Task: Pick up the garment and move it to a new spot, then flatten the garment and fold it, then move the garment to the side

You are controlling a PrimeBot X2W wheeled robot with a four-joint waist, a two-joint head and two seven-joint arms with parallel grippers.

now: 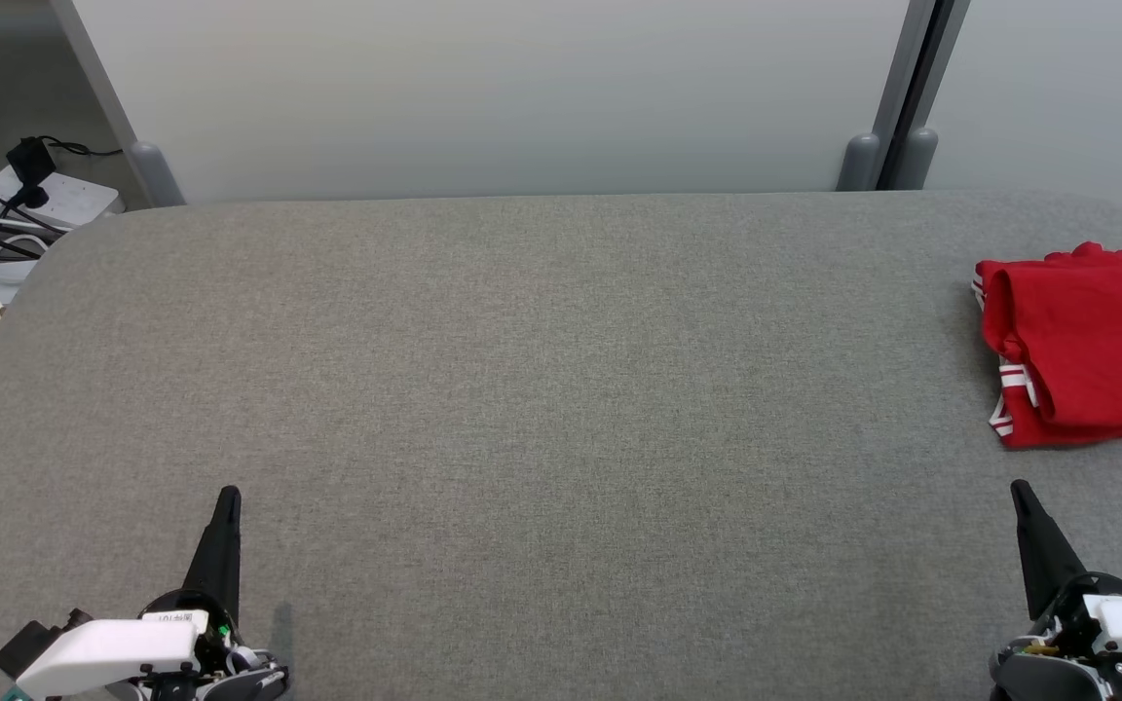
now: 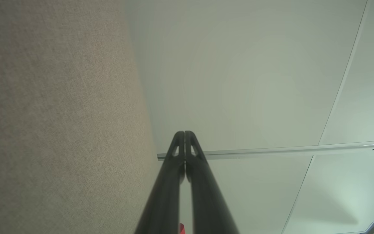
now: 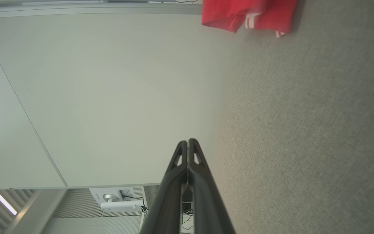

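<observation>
While nothing is held, jaws: left jaws and right jaws both pressed tip to tip, empty, near left and near right.
garment (image 1: 1087, 341): red knit, white striped trim, folded stack at the counter's right edge.
handling: likely light and limp; sags and unfolds if one layer is lifted.
grip: pinch all layers at its left fold.
counter (image 1: 522, 389): grey woven cover, matte, rounded corners.
</observation>
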